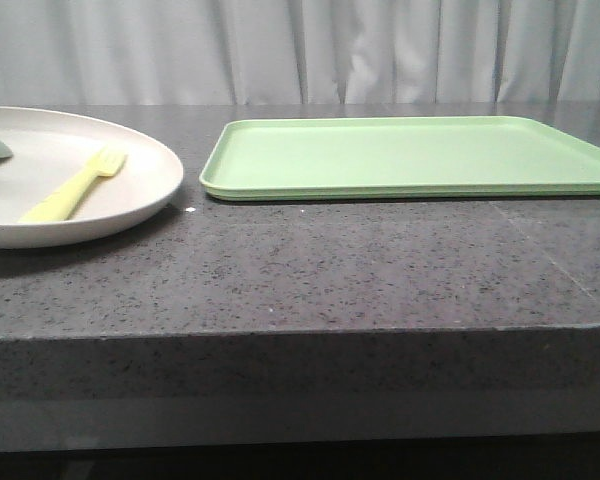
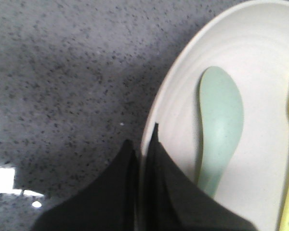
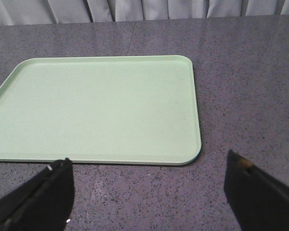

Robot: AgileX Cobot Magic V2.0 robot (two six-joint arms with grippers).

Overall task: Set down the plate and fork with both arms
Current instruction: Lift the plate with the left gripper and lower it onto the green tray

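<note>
Nearest us runs the front edge of the dark grey speckled stone desk (image 1: 310,290). Toward its left edge we see the large round cream plate (image 1: 130,205) with a raised rim, partly cut off by the frame. On the plate lies the small pale-yellow plastic fork (image 1: 75,188), its tines pointing toward the far edge of the desk and its handle toward the front. Beside it on the same plate rests a small grey-green spoon-like utensil (image 2: 220,130), only its tip showing in the front view.

Just beside the plate, apart from it and reaching toward the right edge of the desk, sits a flat rectangular light-green plastic tray (image 1: 410,158) with rounded corners and a low rim. Nothing lies on the part of it we can see.

In the left wrist view, the left hand (image 2: 143,159) has its two black fingers nearly together with the rim of the plate between them; one finger sits outside the rim, the other over the plate's inner surface near the spoon-like utensil.

In the right wrist view, the right hand (image 3: 149,185) is spread wide with nothing between its fingers, poised over the bare desk near the tray's front edge.
</note>
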